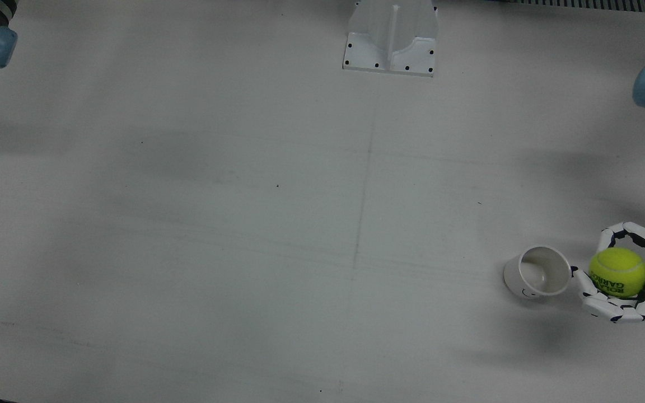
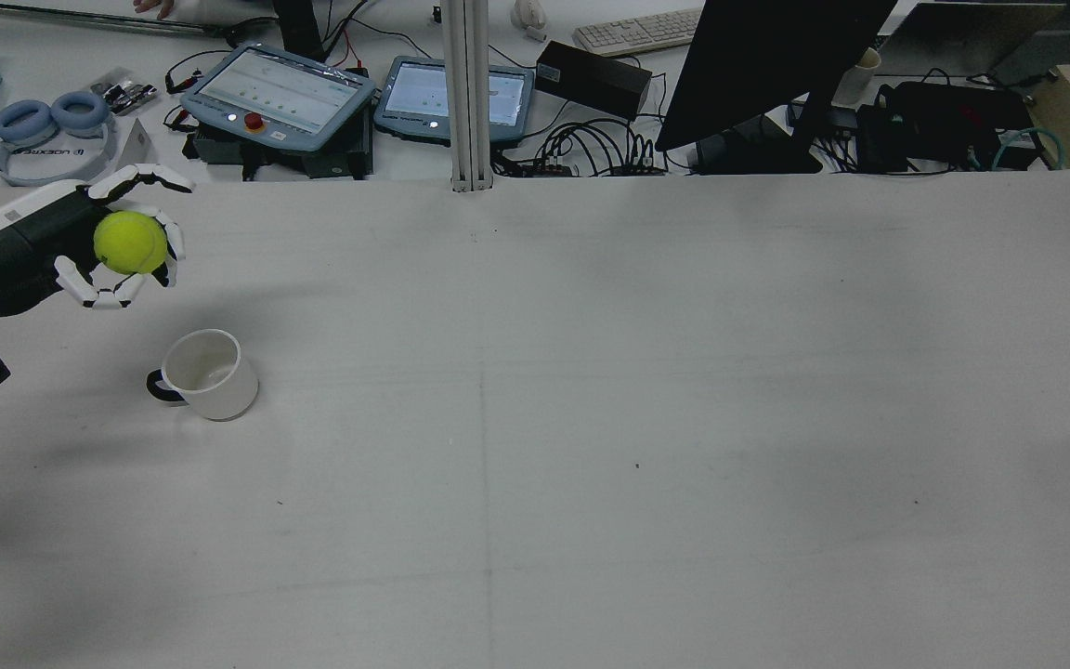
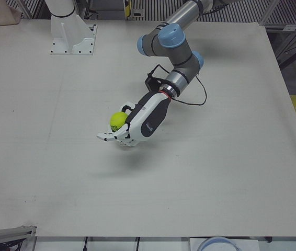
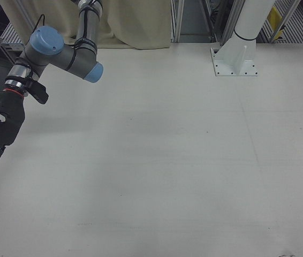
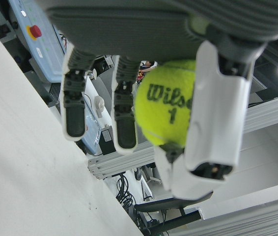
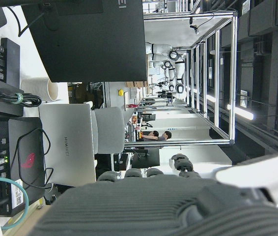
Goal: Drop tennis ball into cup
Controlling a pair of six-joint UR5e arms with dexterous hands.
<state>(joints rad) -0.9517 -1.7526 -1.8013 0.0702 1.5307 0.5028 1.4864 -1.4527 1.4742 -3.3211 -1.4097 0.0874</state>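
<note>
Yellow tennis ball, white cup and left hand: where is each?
Yellow tennis ball (image 2: 130,242), rear view, centre of felt.
White cup (image 2: 228,393), rear view, outer wall.
Left hand (image 2: 80,243), rear view, palm behind ball.

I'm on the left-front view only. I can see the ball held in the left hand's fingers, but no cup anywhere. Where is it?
Observer: The cup stands upright close beside the left hand; the front view shows it.
Operator: Is the ball over its mouth?
Observer: Not yet. Seen from almost straight above, the tennis ball sits off to one side of the rim, not over the opening.
Operator: Anything in the cup?
Observer: The rear view shows it empty, with its dark handle pointing toward the robot's left.
</note>
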